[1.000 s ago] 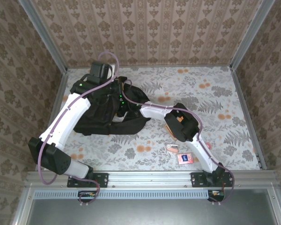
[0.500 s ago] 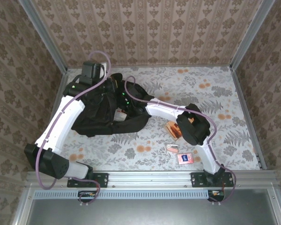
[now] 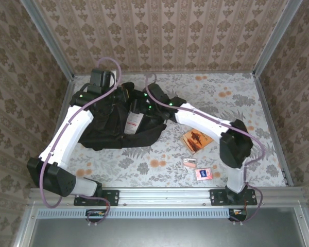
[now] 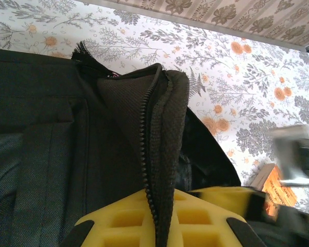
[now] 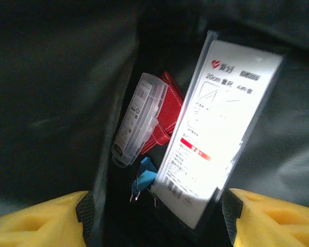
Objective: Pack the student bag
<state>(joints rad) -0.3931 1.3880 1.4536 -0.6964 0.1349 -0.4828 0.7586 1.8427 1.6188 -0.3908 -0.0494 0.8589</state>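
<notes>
The student bag [image 3: 100,135] lies at ten o'clock on the table [image 3: 237,103]. Left gripper [image 4: 159,218] is clamped on its zipper edge; right gripper [image 5: 157,226] stands open, straddling a white packet [image 5: 216,128] inside the bag

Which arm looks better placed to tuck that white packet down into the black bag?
Right. The right gripper, open, straddles the white packet at the student bag's mouth; the left gripper is shut on the bag's zipper edge, holding it open.

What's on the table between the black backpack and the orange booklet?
Nothing; top view shows bare floral table between backpack and orange booklet.
</notes>
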